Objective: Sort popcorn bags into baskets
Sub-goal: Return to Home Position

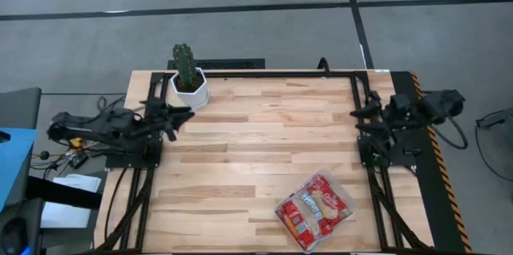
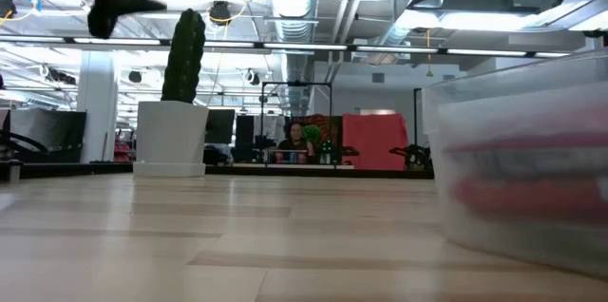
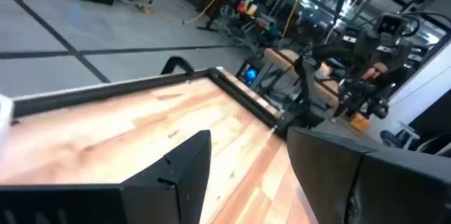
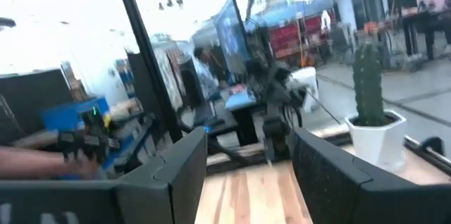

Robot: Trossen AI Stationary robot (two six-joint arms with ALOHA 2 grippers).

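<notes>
The clear plastic tray [image 1: 315, 210] sits on the table toward the near right, with several red popcorn bags [image 1: 321, 205] lying flat inside it; in the low view its wall [image 2: 518, 179] fills the right side. My left gripper [image 1: 186, 114] hovers open at the table's left side, near the cactus pot. My right gripper [image 1: 358, 113] hovers open at the table's right edge, above the frame. Both are empty and far from the tray.
A white pot with a green cactus [image 1: 187, 78] stands at the far left corner of the table, close to my left gripper. A black metal frame [image 1: 272, 73] runs round the table edges. Bare wooden tabletop [image 1: 264, 143] lies between the arms.
</notes>
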